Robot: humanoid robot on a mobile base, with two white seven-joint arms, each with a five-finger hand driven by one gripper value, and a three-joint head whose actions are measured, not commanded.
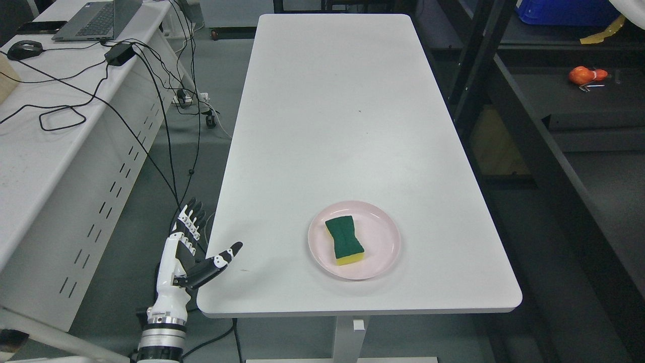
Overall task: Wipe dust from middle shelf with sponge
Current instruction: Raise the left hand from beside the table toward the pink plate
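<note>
1. We are seeing the sponge (344,240) lying green side up, yellow underside showing at its near edge, on the pink plate (383,249) near the front of the white table (342,101); the plate is likely serving as a clean, easy-to-find pickup spot.
2. We are holding our left robot hand (189,249) just off the table's front-left corner, fingers spread and thumb pointing toward the table, gripping nothing and well apart from the sponge.
3. We are judging this posture as readiness for a reach.
4. We are noting dark shelving (554,166) to the right, where the wiping presumably happens.
</note>
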